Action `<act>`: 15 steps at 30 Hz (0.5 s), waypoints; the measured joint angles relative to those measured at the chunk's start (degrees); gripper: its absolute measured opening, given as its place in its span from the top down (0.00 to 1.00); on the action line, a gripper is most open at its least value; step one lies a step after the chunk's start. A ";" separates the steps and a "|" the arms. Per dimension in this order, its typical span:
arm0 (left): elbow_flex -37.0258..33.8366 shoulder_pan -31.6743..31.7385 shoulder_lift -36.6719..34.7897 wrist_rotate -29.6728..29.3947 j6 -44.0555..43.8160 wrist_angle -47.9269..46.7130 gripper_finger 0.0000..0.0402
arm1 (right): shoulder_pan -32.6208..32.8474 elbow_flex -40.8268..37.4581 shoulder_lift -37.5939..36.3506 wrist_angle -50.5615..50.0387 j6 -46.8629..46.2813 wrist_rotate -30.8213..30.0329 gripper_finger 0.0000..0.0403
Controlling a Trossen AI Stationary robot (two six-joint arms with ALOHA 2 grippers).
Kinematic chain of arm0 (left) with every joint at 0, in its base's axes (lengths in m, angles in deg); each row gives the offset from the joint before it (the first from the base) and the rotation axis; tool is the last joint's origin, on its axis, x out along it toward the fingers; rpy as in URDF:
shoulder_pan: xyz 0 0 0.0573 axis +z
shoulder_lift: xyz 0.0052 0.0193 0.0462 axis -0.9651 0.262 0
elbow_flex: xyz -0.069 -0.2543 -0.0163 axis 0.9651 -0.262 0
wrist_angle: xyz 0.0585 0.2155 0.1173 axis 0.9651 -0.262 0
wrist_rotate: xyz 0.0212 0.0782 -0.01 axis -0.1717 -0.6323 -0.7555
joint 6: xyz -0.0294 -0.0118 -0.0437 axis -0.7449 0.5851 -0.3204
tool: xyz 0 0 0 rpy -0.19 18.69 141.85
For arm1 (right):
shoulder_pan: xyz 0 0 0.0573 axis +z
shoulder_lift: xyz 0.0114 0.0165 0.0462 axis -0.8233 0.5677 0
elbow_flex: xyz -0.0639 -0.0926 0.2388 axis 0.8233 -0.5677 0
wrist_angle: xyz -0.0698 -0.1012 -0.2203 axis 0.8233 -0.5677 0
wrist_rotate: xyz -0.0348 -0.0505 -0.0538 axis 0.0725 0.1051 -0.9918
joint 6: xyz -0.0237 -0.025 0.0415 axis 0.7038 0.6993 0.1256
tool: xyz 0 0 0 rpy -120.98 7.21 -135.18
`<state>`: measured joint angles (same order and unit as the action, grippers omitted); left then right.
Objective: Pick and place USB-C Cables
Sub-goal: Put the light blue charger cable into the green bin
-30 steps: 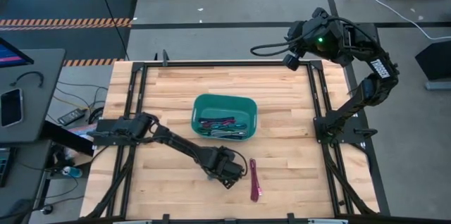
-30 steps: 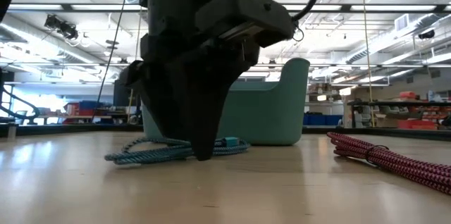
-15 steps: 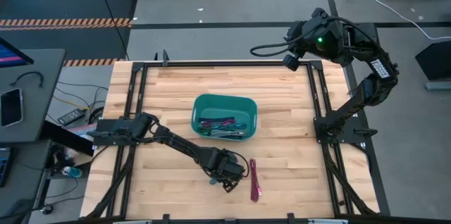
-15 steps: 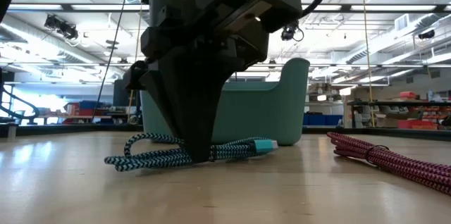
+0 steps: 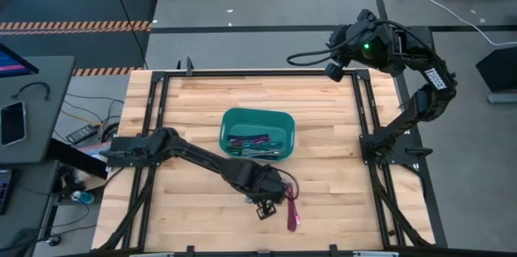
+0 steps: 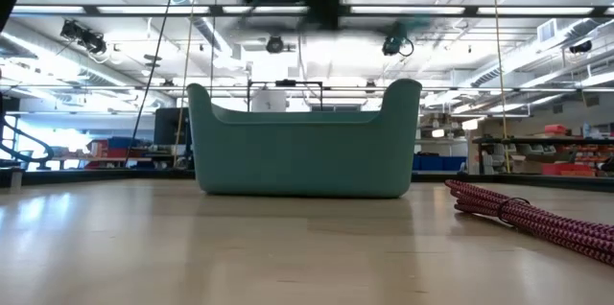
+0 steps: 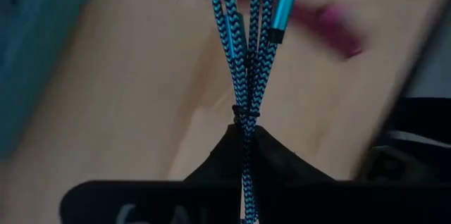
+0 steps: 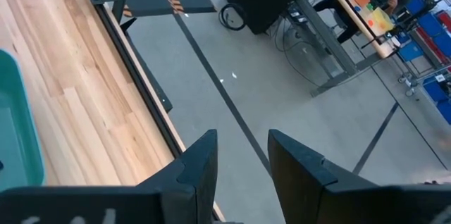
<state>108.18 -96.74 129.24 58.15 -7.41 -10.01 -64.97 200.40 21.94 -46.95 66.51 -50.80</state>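
Reaching from its base at the table's left edge, the left arm [image 5: 194,158] stretches low and diagonally across the wooden table [image 5: 186,111] toward the front, its wrist ending just below and in front of the teal bin [image 5: 257,133]. The left gripper [image 5: 271,188] is lifted off the boards; from table height only a dark blurred shape of it shows at the top of the picture. Its fingers [image 7: 246,146] are pressed together, pinching a cyan braided USB-C cable [image 7: 243,55] at the bundle's tie, so that the strands and a cyan plug hang out past the fingertips above the wood.

Just right of that gripper, a magenta cable [image 5: 292,206] lies stretched on the table near the front edge, apart from the bin; at table height it appears as a braided magenta coil [image 6: 523,213] on the right. Inside the bin several more cables [image 5: 252,145] lie in a loose heap, magenta, green and grey strands among them.

Farther right, the right arm [image 5: 420,99] stands folded upward from its base at the table's right edge, elbow bent high, its wrist carried back beyond the far right corner of the table. The right gripper [image 8: 242,155] hangs there over the grey floor, its two fingers set partly apart with nothing between them, well away from every cable.
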 joint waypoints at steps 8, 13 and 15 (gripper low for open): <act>15.83 1.02 -1.48 -13.93 12.17 -13.56 0.97 | 0.00 0.00 0.00 -0.59 -0.10 -0.02 0.67; 13.37 4.80 -4.95 -17.51 13.40 -24.33 0.97 | 0.00 0.00 0.00 -0.58 -0.17 -0.04 0.67; 13.37 6.83 -5.01 -17.53 16.60 -25.38 0.97 | -0.01 0.00 0.00 -0.56 -0.29 -0.04 0.67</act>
<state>121.55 -89.90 124.23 40.62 9.19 -35.39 -64.98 200.40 21.94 -47.52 66.22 -50.85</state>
